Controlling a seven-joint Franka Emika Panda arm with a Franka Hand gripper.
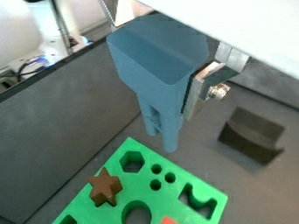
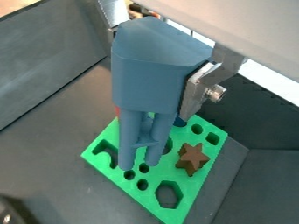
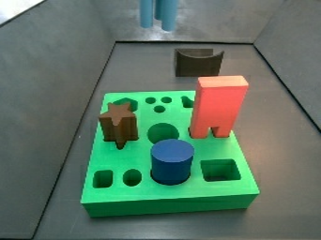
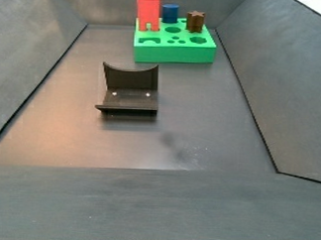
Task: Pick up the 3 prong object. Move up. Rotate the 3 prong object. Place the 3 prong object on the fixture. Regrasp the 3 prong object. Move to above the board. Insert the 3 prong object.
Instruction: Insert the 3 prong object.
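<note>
My gripper (image 1: 176,83) is shut on the 3 prong object (image 1: 158,70), a grey-blue piece that hangs with its prongs (image 2: 146,140) pointing down. Two silver fingers show beside it in both wrist views. The piece hangs above the green board (image 2: 187,179), clear of its top, over holes near the edge. In a side view only the prong tips (image 3: 157,11) show, high above the board's (image 3: 138,197) far side. The dark fixture (image 1: 251,133) stands empty on the floor beside the board.
On the board stand a red block (image 3: 220,105), a dark blue cylinder (image 3: 172,161) and a brown star peg (image 3: 118,122). The fixture (image 4: 129,88) sits mid-floor, well away from the board (image 4: 173,55). Sloping dark walls enclose the floor.
</note>
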